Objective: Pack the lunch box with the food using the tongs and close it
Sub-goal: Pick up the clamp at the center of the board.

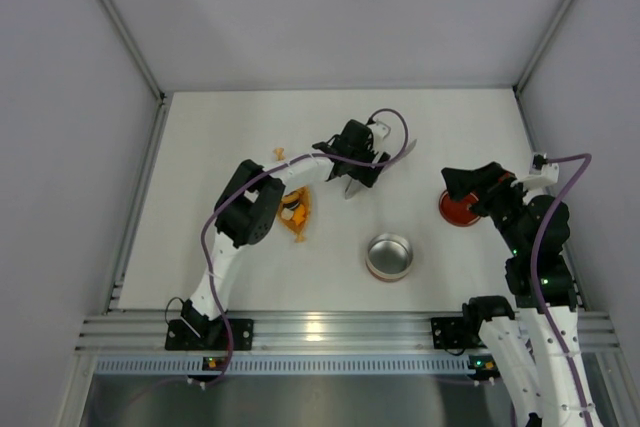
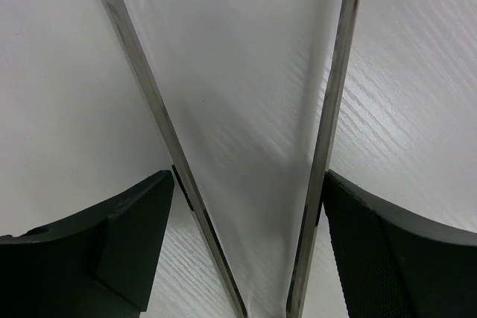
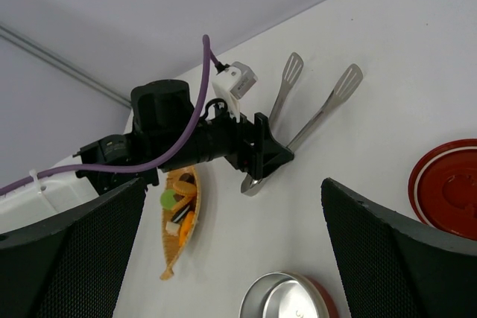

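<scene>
White table (image 1: pixel 250 117) carries everything. The left arm (image 1: pixel 245 212) stretches to the far middle, and the right arm (image 1: pixel 535 237) is folded at the right edge.

The orange mesh bag (image 1: pixel 298 212) lies left of centre, partly under the left arm. The tin (image 1: pixel 389 255) stands open and empty at the near middle. Its red lid (image 1: pixel 458 209) lies flat to the far right of the tin, well apart from it. The right gripper (image 3: pixel 232 184) hangs over the lid, jaws wide and holding nothing.

The tongs (image 3: pixel 320 113) lie flat at the far middle, with the joined end toward the left arm and the paddles pointing far right. Their V is splayed wide and nothing is between the paddles. The left gripper (image 2: pixel 247 180) straddles them near the joint, jaws wide, a pad just beside each slim arm. No squeeze shows yet.

The food (image 3: pixel 179 210) sits in the bag's open mouth as green, orange and dark pieces. The orange bit (image 1: pixel 280 153) beyond the left arm is the bag's other end.

The step in hand looks like picking up the tongs; nothing is packed. The next move probably calls for a gentle close. It should be firm enough to lift the tongs yet leave the V some spring, so the paddles can later pinch a piece. Then comes a lift and a swing left to the bag.
</scene>
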Motion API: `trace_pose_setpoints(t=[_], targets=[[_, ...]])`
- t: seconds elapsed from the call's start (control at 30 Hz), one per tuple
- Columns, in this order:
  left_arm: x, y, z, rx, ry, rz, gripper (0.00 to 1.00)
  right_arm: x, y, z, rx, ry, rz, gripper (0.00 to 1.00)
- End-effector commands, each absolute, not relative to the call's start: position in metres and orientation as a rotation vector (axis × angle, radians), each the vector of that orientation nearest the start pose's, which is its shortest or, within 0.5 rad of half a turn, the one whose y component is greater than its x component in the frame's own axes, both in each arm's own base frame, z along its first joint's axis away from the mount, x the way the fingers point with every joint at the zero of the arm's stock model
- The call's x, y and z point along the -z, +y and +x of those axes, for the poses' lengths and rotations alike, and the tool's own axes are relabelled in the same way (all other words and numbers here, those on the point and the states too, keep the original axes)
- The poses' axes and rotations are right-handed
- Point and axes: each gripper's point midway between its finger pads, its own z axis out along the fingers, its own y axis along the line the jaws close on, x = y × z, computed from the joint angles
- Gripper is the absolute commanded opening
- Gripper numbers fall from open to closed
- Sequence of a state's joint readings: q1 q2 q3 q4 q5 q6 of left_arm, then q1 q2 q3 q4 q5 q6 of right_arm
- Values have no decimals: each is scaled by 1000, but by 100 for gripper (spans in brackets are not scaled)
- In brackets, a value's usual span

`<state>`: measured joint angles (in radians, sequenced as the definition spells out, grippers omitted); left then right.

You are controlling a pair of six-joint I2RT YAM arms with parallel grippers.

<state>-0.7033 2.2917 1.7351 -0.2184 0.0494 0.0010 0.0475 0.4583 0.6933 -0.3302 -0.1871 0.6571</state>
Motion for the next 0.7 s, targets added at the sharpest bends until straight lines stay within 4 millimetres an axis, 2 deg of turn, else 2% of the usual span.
trace_pose_setpoints(t=[0.0, 0.13, 0.23, 0.33, 0.37, 0.43, 0.47, 0.67], targets=[[-5, -386, 432, 404, 2274, 820, 84, -291, 69, 240, -688, 1655, 359, 99], [0, -383, 424, 371, 2275, 824, 77, -291, 70, 240, -694, 1656, 356, 99], [-12, -382, 423, 346, 2259, 789, 72, -293, 71, 240, -699, 1654, 353, 100], [-33, -383, 423, 341, 2230, 765, 69, -294, 72, 240, -703, 1651, 348, 100], [-46, -384, 424, 336, 2209, 749, 68, -294, 72, 240, -705, 1653, 348, 99], [-58, -384, 422, 332, 2194, 738, 68, -294, 72, 240, -707, 1653, 347, 100], [-73, -385, 422, 331, 2172, 727, 68, -294, 73, 240, -711, 1654, 345, 99], [-122, -378, 418, 295, 2121, 662, 68, -295, 73, 239, -713, 1648, 347, 99]])
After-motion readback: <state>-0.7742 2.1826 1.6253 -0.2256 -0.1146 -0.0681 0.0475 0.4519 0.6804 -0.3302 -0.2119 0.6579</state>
